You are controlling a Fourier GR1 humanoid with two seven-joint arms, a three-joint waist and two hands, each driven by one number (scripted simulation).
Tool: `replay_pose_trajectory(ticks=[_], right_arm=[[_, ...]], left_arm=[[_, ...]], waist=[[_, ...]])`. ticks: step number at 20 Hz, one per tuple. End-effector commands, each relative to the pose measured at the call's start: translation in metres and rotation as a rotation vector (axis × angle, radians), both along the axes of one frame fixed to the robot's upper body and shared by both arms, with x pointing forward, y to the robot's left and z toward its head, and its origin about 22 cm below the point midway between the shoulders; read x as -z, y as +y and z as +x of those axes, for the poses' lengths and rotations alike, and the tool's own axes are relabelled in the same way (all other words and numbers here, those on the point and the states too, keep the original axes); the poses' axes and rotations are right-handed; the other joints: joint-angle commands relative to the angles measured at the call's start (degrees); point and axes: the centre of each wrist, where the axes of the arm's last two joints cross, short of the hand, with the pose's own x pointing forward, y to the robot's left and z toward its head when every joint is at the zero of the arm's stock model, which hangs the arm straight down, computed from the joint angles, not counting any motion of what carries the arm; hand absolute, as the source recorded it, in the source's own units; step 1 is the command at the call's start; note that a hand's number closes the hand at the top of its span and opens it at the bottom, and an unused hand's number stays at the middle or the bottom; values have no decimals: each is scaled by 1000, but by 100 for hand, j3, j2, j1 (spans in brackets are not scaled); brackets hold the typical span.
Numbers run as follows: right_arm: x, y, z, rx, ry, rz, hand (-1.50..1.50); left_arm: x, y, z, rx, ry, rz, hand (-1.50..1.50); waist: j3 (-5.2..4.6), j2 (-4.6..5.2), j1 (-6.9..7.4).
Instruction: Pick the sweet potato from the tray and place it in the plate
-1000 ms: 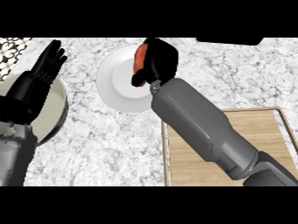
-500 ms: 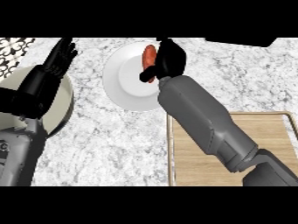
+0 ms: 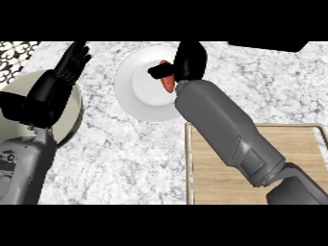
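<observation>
The orange-red sweet potato (image 3: 169, 83) lies on the white plate (image 3: 139, 93) near its right side. My right hand (image 3: 188, 61) hovers just behind it with fingers straightened and the thumb sticking out left above the potato; it looks open. The forearm hides the plate's right rim. The wooden tray (image 3: 210, 173) sits at the lower right, partly under that forearm. My left hand (image 3: 51, 89) rests open at the left, fingers up.
A round beige dish (image 3: 72, 116) lies under my left forearm. A patterned black-and-white surface (image 3: 2, 62) borders the counter's far left corner. A dark object (image 3: 267, 45) shows at the top right edge.
The right hand carried the sweet potato further over the plate, then its fingers uncurled. The potato now lies lower on the plate, out of the hand. The left hand shifted slightly right.
</observation>
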Motion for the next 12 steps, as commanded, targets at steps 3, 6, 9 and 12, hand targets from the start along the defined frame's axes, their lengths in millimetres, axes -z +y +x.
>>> replay_pose_trajectory(ticks=[3, 6, 9, 12], right_arm=[[-12, -3, 1, 63, -137, 220, -150], [4, -8, -5, 97, -197, 245, -150], [7, -11, -5, 107, -183, 303, -150], [10, -21, -4, 83, -209, 342, -150]], left_arm=[[4, 8, -7, -25, 9, -12, 0], [5, 15, -3, -28, 10, -4, 0], [1, 14, 0, -50, 27, -23, 0], [8, 39, -7, -78, 46, -5, 0]], waist=[[4, -72, -95], [0, -72, -137], [0, -119, -290], [-1, -171, -538]])
